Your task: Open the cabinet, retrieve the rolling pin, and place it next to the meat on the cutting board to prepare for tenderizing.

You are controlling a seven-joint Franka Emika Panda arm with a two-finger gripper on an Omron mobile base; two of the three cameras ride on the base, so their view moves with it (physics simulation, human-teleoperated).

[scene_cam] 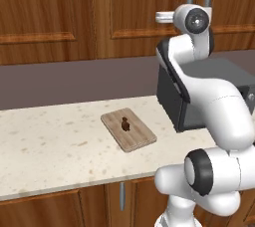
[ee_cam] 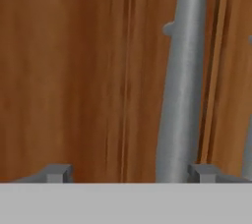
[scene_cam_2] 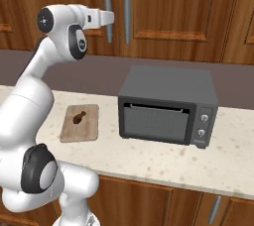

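Left base view: on the speckled stone counter a pale wooden board carries the small dark meat, with a boxy dark oven just right of it.

Right base view: the gripper reaches the closed cabinet, at its grey bar handle.

Hand view: the fingers stand wide apart, and the smooth round handle rises just inside the right one against grained reddish wood.

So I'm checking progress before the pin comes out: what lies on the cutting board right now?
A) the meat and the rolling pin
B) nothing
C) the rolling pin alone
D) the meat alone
D: on the cutting board lies just the small dark meat, and the cabinet doors are shut.
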